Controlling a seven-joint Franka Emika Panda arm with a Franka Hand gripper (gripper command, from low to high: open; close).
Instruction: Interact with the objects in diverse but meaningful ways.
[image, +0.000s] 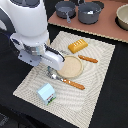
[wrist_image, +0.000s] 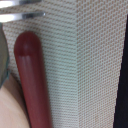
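Claw hidden behind arm body, opening and grip unknown. Red-brown sausage (wrist_image: 31, 80) lies flat on woven mat (wrist_image: 75, 65) right beneath claw. Advice: centre jaws across its width, descend gently, close mid-length.

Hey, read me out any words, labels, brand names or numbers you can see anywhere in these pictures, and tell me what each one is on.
No text can be read in either view.
Carton: small green marks on its side, too blurred to read as print.
Bread loaf, plate, sausage, placemat: no lettering visible.
Pots at the back: no markings visible.
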